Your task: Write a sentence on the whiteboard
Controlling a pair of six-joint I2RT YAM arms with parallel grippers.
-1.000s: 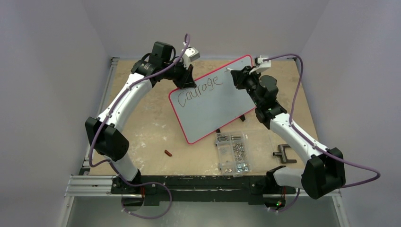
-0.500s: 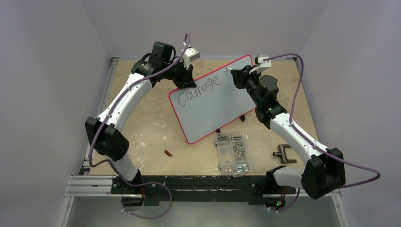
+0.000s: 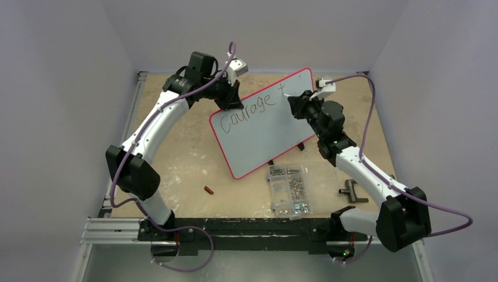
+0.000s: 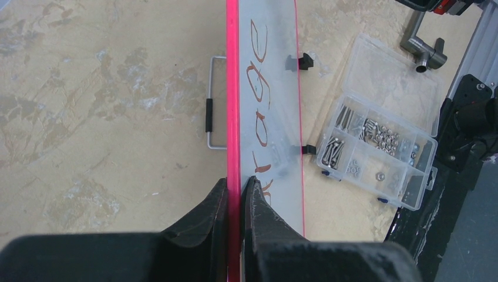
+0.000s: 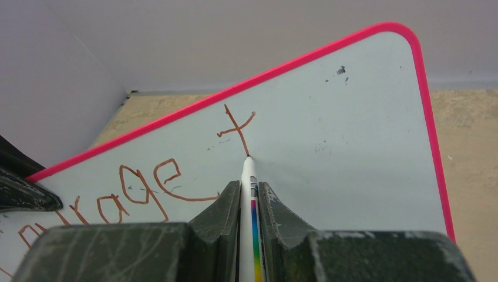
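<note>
The whiteboard (image 3: pixel 264 132) with its red-pink rim stands tilted on the table, propped on a wire stand (image 4: pixel 212 103). On it the sentence (image 3: pixel 244 114) reads "Courage", followed by a fresh "t" (image 5: pixel 236 130). My left gripper (image 3: pixel 230 101) is shut on the board's upper-left rim (image 4: pixel 232 88). My right gripper (image 5: pixel 249 187) is shut on a white marker (image 5: pixel 251 205) with a rainbow stripe. The marker tip touches the board at the foot of the "t". In the top view the right gripper (image 3: pixel 295 101) sits at the board's upper right.
A clear compartment box of screws (image 3: pixel 289 188) lies just in front of the board. A dark metal T-shaped tool (image 3: pixel 351 191) is on the right of the table. A small red-brown object (image 3: pixel 208 189) lies at the front left. Walls close in on three sides.
My right gripper has moved down the board with the marker, and a "t" now stands after "Courage". The left arm and the board have not moved.
</note>
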